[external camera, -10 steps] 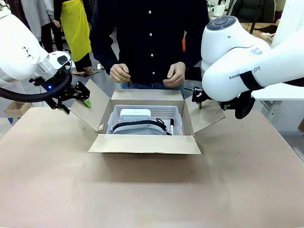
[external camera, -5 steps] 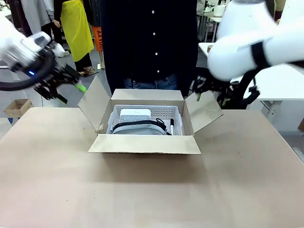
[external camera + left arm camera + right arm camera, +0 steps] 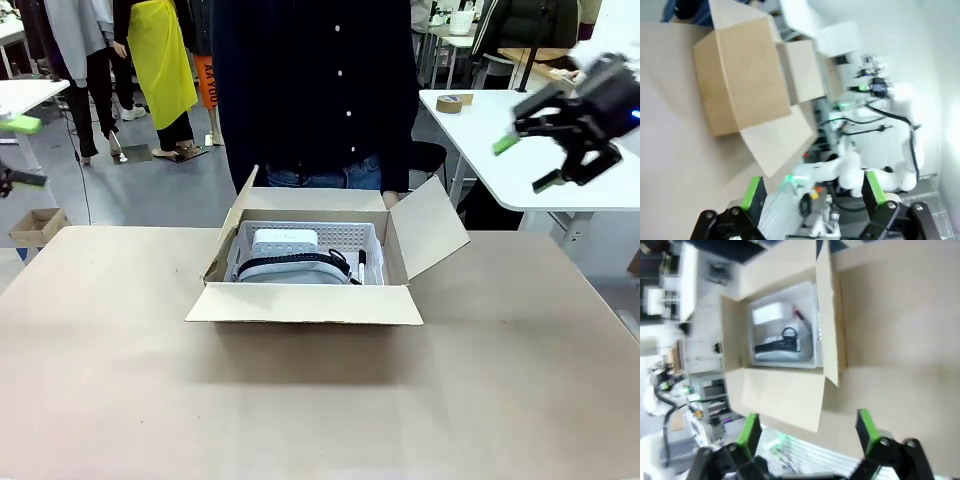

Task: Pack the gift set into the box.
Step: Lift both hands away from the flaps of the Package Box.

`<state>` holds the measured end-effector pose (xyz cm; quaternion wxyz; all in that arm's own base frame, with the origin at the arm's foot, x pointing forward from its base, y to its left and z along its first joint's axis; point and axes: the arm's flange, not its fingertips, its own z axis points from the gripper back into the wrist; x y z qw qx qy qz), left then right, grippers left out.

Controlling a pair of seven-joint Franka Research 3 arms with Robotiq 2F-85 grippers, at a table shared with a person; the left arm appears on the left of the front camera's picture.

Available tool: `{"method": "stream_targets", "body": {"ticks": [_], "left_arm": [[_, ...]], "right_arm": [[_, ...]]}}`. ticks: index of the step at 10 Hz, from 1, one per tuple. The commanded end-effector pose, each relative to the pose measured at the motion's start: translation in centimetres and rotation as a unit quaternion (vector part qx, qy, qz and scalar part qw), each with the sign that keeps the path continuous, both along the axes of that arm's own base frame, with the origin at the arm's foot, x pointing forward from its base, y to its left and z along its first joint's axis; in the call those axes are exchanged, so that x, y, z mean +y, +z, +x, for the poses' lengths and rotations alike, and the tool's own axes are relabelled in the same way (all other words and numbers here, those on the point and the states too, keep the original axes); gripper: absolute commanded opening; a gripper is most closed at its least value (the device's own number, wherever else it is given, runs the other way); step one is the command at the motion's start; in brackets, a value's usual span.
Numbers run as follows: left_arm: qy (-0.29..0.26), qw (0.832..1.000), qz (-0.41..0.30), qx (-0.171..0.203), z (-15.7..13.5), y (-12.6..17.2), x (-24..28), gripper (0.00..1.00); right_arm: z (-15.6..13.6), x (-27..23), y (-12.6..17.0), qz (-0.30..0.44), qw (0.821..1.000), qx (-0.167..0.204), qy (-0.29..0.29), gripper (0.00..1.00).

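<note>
The gift set (image 3: 345, 236) lies inside the box (image 3: 305, 303) at mid-table (image 3: 300, 410).

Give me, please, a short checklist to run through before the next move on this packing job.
1. The tray sits inside the box: ok.
2. The white carton, grey pouch and pen lie in the tray: ok.
3. The flaps are shut: not ok, they stand open.
4. The left gripper is open, empty, clear of the box: ok.
5. The right gripper is open, empty, clear of the box: ok.
</note>
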<state>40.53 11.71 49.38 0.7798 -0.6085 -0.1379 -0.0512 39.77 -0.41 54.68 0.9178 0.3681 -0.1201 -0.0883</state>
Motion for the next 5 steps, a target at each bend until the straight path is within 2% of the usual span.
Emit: {"method": "stream_targets", "body": {"ticks": [1,2,3,4,5], "left_arm": [[-0.003,0.994,-0.098,0.037,2.2,-5.7,3.2,1.0],[0.048,0.985,-0.135,0.095,3.2,-8.4,5.3,1.0],[0.003,0.998,-0.054,0.015,-0.2,-3.4,2.3,1.0],[0.003,0.998,-0.054,0.015,-0.2,-3.4,2.3,1.0],[0.003,0.998,-0.054,0.015,-0.2,-3.4,2.3,1.0]], "right_arm": [[-0.7,-6.6,-6.5,0.141,0.99,0.004,-0.026,1.0],[-1.1,-9.4,-10.0,0.219,0.974,-0.013,-0.054,1.0],[0.0,-9.8,-13.2,0.24,0.965,-0.002,-0.108,1.0],[-2.2,-7.7,-6.7,0.143,0.988,-0.002,-0.05,1.0],[-2.2,-7.7,-6.7,0.143,0.988,-0.002,-0.05,1.0]]}}
